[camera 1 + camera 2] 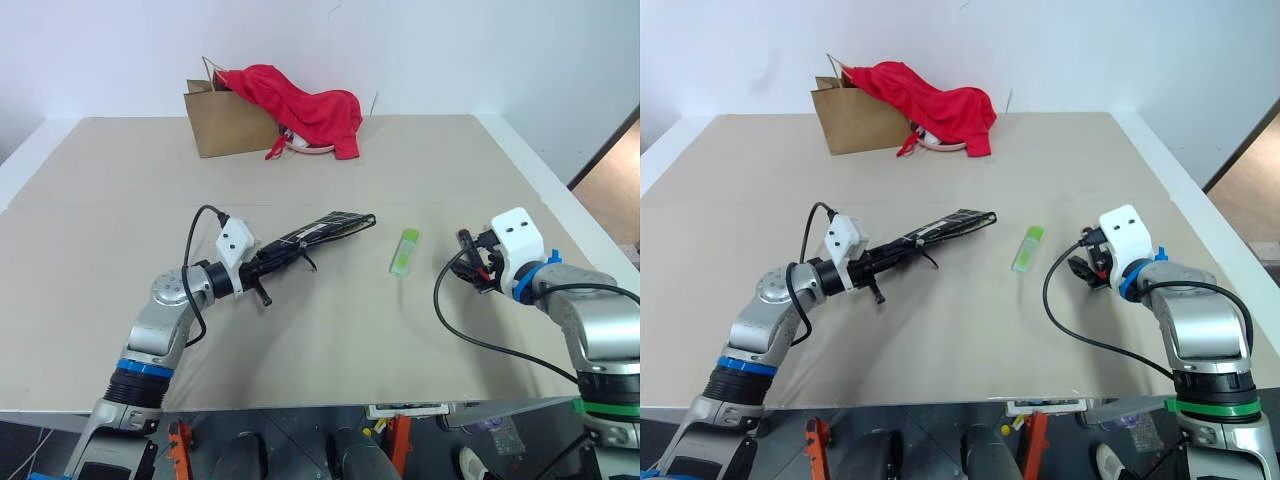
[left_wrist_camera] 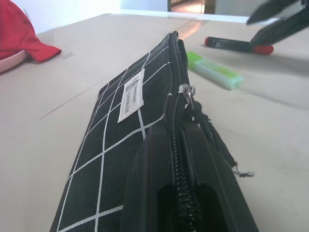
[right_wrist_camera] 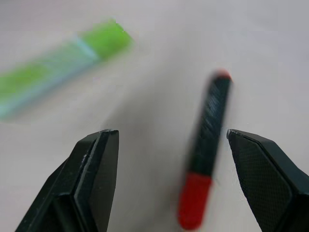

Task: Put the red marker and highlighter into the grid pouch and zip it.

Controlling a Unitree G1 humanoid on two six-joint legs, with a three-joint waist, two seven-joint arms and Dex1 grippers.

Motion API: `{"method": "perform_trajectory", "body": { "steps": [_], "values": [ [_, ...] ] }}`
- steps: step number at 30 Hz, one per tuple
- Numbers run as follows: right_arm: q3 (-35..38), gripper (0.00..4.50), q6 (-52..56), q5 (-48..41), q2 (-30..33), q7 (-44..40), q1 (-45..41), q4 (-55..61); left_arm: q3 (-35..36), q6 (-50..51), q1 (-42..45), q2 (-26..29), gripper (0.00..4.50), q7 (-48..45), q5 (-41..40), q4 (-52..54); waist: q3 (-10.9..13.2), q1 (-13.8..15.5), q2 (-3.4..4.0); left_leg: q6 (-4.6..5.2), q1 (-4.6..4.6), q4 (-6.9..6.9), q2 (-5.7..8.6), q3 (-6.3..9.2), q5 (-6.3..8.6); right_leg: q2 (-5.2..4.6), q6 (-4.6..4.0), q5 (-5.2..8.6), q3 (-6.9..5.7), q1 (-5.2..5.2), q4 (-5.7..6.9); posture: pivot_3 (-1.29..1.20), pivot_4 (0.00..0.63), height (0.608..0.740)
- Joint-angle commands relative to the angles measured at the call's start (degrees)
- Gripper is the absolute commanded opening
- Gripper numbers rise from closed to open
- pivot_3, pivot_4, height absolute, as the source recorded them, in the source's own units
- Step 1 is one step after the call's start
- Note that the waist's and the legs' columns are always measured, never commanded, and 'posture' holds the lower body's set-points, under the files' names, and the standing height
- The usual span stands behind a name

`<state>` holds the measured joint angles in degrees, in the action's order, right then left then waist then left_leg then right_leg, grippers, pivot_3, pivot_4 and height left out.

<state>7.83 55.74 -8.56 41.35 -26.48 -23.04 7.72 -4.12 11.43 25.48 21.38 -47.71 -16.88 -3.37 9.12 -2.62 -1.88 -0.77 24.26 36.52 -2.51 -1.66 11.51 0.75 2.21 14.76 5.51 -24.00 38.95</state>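
My left gripper (image 1: 285, 257) is shut on the zipper edge of the grid pouch (image 1: 330, 228), a black pouch with white grid lines and a white label (image 2: 131, 94). The pouch sticks out from the fingers toward the table's middle. Flat on the table to its right lies the lime-green highlighter (image 1: 404, 251). Further right is the red marker (image 3: 206, 145), dark with a red cap, also lying on the table. My right gripper (image 3: 169, 133) hovers over the marker, open, with one finger on each side and not touching it.
At the far side of the beige table (image 1: 120, 200) stands a brown paper bag (image 1: 225, 125) with a red cloth (image 1: 305, 108) draped over it. The table's right edge (image 1: 560, 200) runs close beside my right arm.
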Motion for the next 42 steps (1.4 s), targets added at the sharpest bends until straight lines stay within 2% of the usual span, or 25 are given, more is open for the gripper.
{"method": "perform_trajectory", "body": {
  "steps": [1,6,7,9,12,13,14,15,20,24,27,30,38,42],
  "values": [
    [1.25,3.86,-1.75,1.24,-0.03,2.16,-1.44,-2.16,0.77,-0.85,1.48,0.00,0.00,0.05,-0.45,1.24,0.00,0.01,0.00,0.00,0.00,0.00,0.00,0.01,0.00,0.00,0.00,0.00,-0.01,0.00,0.00,0.00,0.150,0.740],
    [1.57,3.86,-2.95,1.32,-0.35,2.86,-0.49,-5.59,1.06,-0.63,1.35,0.16,0.00,0.23,-0.54,1.57,0.00,-0.01,0.00,0.00,0.00,0.00,0.00,0.01,0.00,0.01,0.08,0.04,-0.01,0.01,0.00,0.00,0.150,0.740],
    [1.67,3.63,-3.07,1.28,-0.41,2.91,-0.23,-6.00,1.10,-0.61,1.30,0.20,0.00,0.25,-0.55,1.62,0.00,0.00,0.00,0.00,0.00,0.00,0.00,0.01,0.00,0.00,0.08,0.04,-0.01,0.01,0.00,0.00,0.150,0.740],
    [2.30,3.07,-3.66,0.85,-0.39,2.59,0.58,-6.83,1.22,-0.63,1.13,0.32,0.00,0.20,-0.62,1.76,0.00,0.00,0.00,0.00,0.00,0.00,0.00,0.01,0.00,0.01,0.08,0.04,-0.01,0.01,0.00,0.00,0.150,0.740],
    [3.32,1.56,-4.50,0.22,-0.03,2.06,1.60,-6.81,1.55,-0.72,0.89,0.71,0.00,-0.24,-0.92,1.81,0.00,0.01,0.00,0.00,0.00,0.00,0.00,0.02,0.00,0.00,0.09,0.05,-0.03,0.02,0.00,0.00,0.150,0.740],
    [3.57,1.24,-4.78,0.06,0.14,1.84,1.86,-6.87,1.62,-0.81,0.84,0.83,0.00,-0.42,-0.96,1.75,0.00,0.02,0.00,0.00,0.00,0.00,0.01,0.02,0.00,0.00,0.09,0.05,-0.02,0.02,0.00,0.00,0.150,0.740],
    [3.75,0.66,-5.01,-0.02,0.28,1.67,2.05,-6.95,1.66,-0.89,0.79,0.92,0.00,-0.55,-0.96,1.69,0.00,0.02,0.00,0.00,0.00,0.00,0.01,0.03,0.00,0.00,0.10,0.05,-0.03,0.03,0.00,0.00,0.150,0.740],
    [3.91,0.49,-5.22,-0.08,0.40,1.54,2.16,-7.06,1.74,-0.98,0.78,1.02,0.00,-0.69,-0.99,1.56,0.00,0.02,0.00,0.00,0.00,0.00,0.01,0.02,0.00,0.00,0.10,0.05,-0.02,0.03,0.00,0.00,0.150,0.740],
    [4.31,0.49,-6.50,-0.25,0.92,1.09,2.14,-7.20,2.15,-1.47,0.71,1.30,0.00,-1.43,-1.15,0.91,0.00,0.01,0.00,0.00,-0.01,0.00,0.01,0.03,0.00,0.00,0.10,0.04,-0.02,0.03,0.00,0.00,0.150,0.740],
    [5.17,0.49,-13.37,-1.74,0.03,-0.35,-0.54,-5.31,2.60,-1.87,0.05,1.43,0.00,-3.16,-2.25,0.30,0.01,-0.08,0.02,0.00,-0.01,0.00,0.01,0.00,0.00,0.00,0.11,0.04,0.00,0.02,0.00,0.00,0.150,0.740],
    [1.74,0.49,-25.99,-1.77,3.35,-8.32,-1.46,0.34,2.91,-2.46,-1.58,2.02,0.00,-5.60,-3.38,0.07,0.02,-0.15,0.05,0.00,-0.01,0.00,0.00,0.00,0.00,0.02,0.11,0.04,0.02,0.01,0.00,0.00,0.150,0.740],
    [-0.76,0.49,-33.02,-1.85,7.90,-16.87,-0.70,4.51,2.88,-3.10,-2.28,2.39,0.00,-6.77,-3.57,-0.06,0.07,-0.10,0.19,0.01,-0.01,-0.07,-0.01,-0.01,0.01,0.04,0.13,0.06,0.02,-0.03,0.00,0.00,0.150,0.740],
    [-5.86,0.49,-39.27,-0.84,14.91,-28.30,-4.13,8.32,3.06,-3.45,-2.25,2.23,0.00,-6.94,-3.91,0.09,0.07,0.05,0.14,0.02,-0.01,0.04,0.03,0.02,0.01,-0.06,0.17,0.05,-0.04,0.08,-0.04,0.00,0.150,0.740],
    [-9.03,0.49,-41.70,2.12,16.07,-30.23,-5.06,7.46,3.16,-3.06,-1.81,2.06,0.00,-6.59,-4.51,0.55,0.07,0.06,0.14,0.02,-0.02,0.04,0.00,0.02,0.01,-0.04,0.16,0.05,-0.06,0.06,-0.04,0.00,0.150,0.740]
  ]
}}
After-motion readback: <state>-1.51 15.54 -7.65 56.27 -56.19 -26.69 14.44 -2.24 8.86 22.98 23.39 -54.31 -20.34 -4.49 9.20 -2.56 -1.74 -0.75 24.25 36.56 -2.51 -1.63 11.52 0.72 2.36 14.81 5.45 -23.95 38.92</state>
